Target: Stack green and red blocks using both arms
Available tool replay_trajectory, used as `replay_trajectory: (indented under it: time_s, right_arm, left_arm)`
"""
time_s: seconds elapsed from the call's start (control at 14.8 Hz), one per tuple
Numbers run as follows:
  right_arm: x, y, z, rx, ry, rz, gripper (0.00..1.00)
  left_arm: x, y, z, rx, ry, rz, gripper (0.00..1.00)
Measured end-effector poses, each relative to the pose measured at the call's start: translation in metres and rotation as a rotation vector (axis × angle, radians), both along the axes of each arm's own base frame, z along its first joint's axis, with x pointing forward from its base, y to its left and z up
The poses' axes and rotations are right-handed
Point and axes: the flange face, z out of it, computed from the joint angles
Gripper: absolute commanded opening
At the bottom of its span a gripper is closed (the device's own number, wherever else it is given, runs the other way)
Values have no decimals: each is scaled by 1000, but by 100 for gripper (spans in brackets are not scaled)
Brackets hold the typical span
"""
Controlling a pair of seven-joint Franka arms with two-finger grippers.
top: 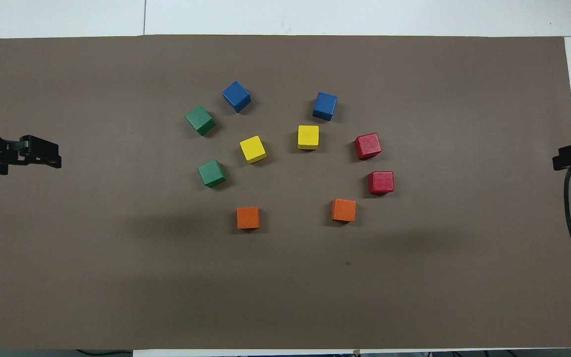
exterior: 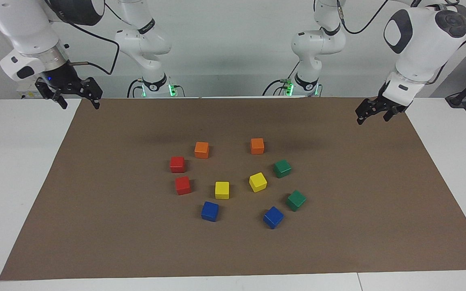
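Note:
Two red blocks [exterior: 177, 164] [exterior: 183, 185] sit close together on the brown mat toward the right arm's end, also seen as red blocks [top: 368, 146] [top: 381, 182] from overhead. Two green blocks [exterior: 282, 168] [exterior: 296, 200] lie toward the left arm's end, shown overhead as green blocks [top: 211, 173] [top: 200, 119]. All rest singly on the mat, none stacked. My right gripper [exterior: 80, 106] [top: 558, 161] hangs open and empty over the mat's edge at its own end. My left gripper [exterior: 372, 119] [top: 56, 158] hangs open and empty over the mat's other end, well away from the blocks.
Two orange cubes [exterior: 202, 150] [exterior: 257, 146] lie nearest the robots, two yellow cubes [exterior: 222, 190] [exterior: 257, 182] sit in the middle of the ring, and two blue cubes [exterior: 210, 211] [exterior: 273, 217] lie farthest. The brown mat [exterior: 95, 226] covers a white table [exterior: 14, 161].

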Motion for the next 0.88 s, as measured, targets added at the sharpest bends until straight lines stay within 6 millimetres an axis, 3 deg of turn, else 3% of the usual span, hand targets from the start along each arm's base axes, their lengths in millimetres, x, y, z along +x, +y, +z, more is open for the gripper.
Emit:
replay_trajectory:
  time_s: [0.88]
  right_arm:
    - [0,5,-3,2,5,8,100]
  left_arm:
    - [1,-4,1,-1,-9,-4,100]
